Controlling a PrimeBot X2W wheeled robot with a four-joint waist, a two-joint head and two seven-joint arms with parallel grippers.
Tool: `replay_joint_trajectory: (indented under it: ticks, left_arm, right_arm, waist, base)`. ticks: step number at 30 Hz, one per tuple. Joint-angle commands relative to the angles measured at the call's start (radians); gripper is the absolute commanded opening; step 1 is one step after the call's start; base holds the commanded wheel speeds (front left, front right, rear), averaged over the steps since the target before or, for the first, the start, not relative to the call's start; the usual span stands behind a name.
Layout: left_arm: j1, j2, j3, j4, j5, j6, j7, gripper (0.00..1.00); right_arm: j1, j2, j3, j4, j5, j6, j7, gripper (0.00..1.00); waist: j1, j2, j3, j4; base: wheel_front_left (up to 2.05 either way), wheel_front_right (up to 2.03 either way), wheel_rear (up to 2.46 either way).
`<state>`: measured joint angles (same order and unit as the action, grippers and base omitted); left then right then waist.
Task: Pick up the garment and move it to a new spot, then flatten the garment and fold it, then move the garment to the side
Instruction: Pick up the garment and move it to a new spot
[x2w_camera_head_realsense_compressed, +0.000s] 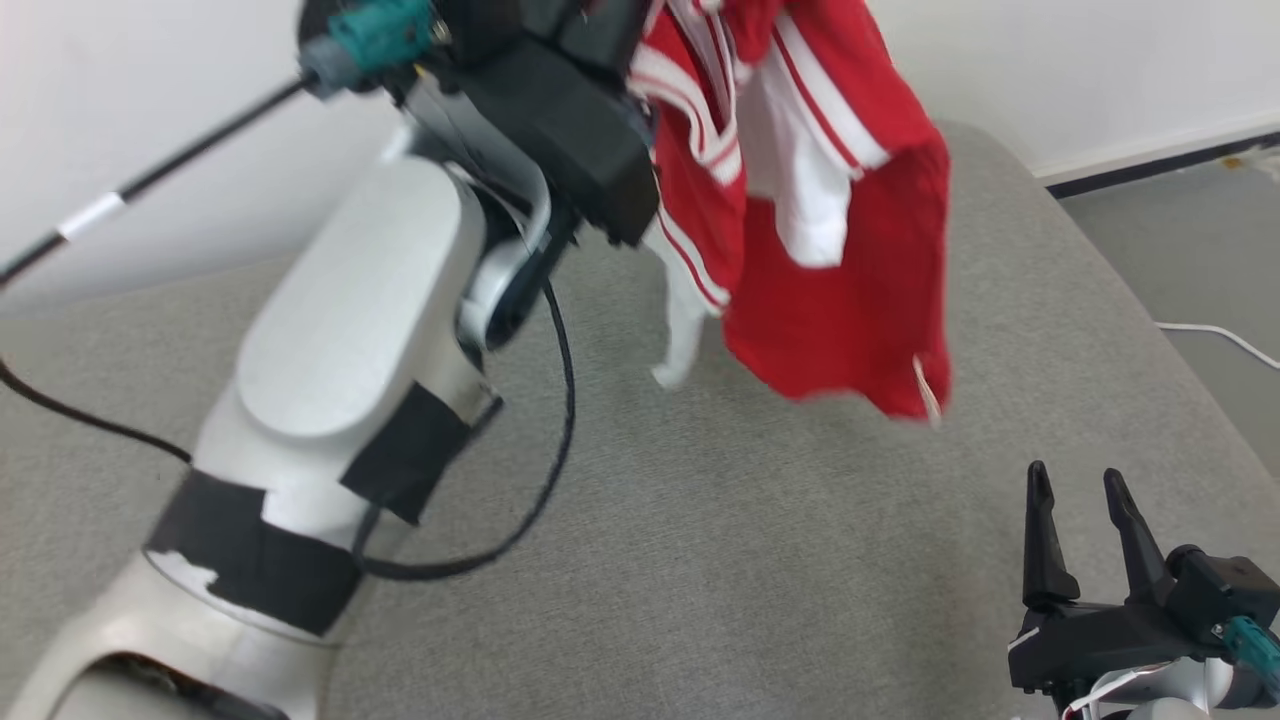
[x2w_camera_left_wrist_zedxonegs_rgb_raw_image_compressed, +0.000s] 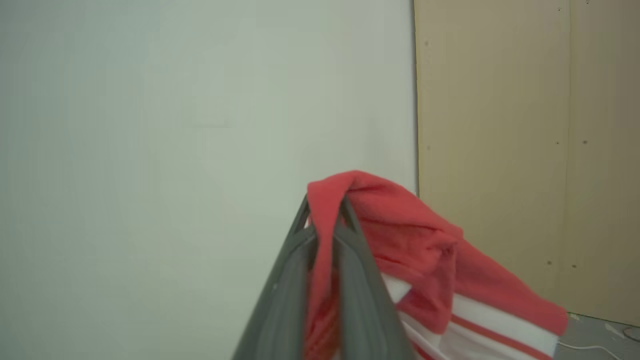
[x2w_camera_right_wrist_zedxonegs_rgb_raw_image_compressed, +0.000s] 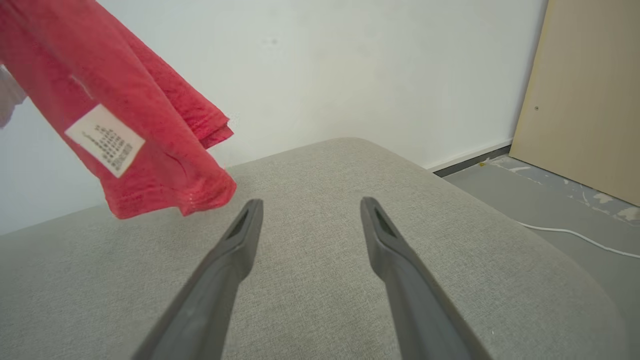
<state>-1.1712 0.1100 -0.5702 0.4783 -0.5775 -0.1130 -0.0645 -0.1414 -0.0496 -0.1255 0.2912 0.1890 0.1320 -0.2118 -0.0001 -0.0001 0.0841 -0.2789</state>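
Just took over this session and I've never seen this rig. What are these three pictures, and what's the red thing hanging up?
It is a two-armed robot. One picture looks down from its head; the other two look along each arm's jaws. The left arm is raised, its jaws shut on a red and white garment, which hangs over a grey padded surface. The right arm sits low at the lower right, jaws open, holding nothing.

The garment (x2w_camera_head_realsense_compressed: 830, 320) is presenting as soft red-and-white knit cloth, its label (x2w_camera_right_wrist_zedxonegs_rgb_raw_image_compressed: 105, 141) looking smooth and papery. The cushioned surface (x2w_camera_head_realsense_compressed: 720, 580) is showing matt, coarse grey fabric. The right end effector (x2w_camera_right_wrist_zedxonegs_rgb_raw_image_compressed: 310, 206) is appearing as matt dark plastic.
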Motion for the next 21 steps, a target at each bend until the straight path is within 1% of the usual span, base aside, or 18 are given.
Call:
replay_joint_trajectory:
  ticks: [1,5,10,13,18,21]
  left_arm:
    - [0.047,-0.008,-0.007,0.005,-0.016,0.009,-0.009,0.0]
    - [0.139,-0.018,-0.014,0.028,-0.044,0.022,-0.03,0.0]
    - [0.302,0.01,-0.009,0.083,-0.075,0.04,-0.074,0.0]
    - [0.39,0.048,0.007,0.122,-0.083,0.051,-0.107,0.0]
    - [0.509,0.141,0.037,0.204,-0.096,0.054,-0.144,0.0]
    - [0.551,0.172,0.053,0.239,-0.109,0.049,-0.16,0.0]
  right_arm:
    - [0.0,-0.001,-0.007,0.001,-0.002,-0.002,-0.007,1.0]
    - [0.007,-0.001,-0.026,0.001,-0.008,-0.002,-0.008,1.0]
    - [-0.001,-0.001,-0.024,-0.003,-0.015,-0.002,0.001,1.0]
    - [-0.006,-0.002,-0.022,-0.012,-0.024,-0.002,0.008,1.0]
    - [-0.009,-0.001,-0.024,-0.032,-0.037,-0.002,0.024,1.0]
    - [0.001,-0.002,-0.027,-0.04,-0.044,-0.002,0.034,1.0]
  waist:
    - [0.0001,0.0001,0.002,-0.021]
    - [0.0001,0.0001,0.012,0.002]
    - [0.0001,0.0001,0.022,0.042]
    - [0.0001,0.0001,0.029,0.065]
    - [0.0001,0.0001,0.037,0.094]
    - [0.0001,0.0001,0.035,0.113]
  base:
    - [0.0,0.0,0.0]
    - [0.0,0.0,0.0]
    - [0.0,0.0,0.0]
    - [0.0,0.0,0.0]
    - [0.0,0.0,0.0]
    - [0.0,0.0,0.0]
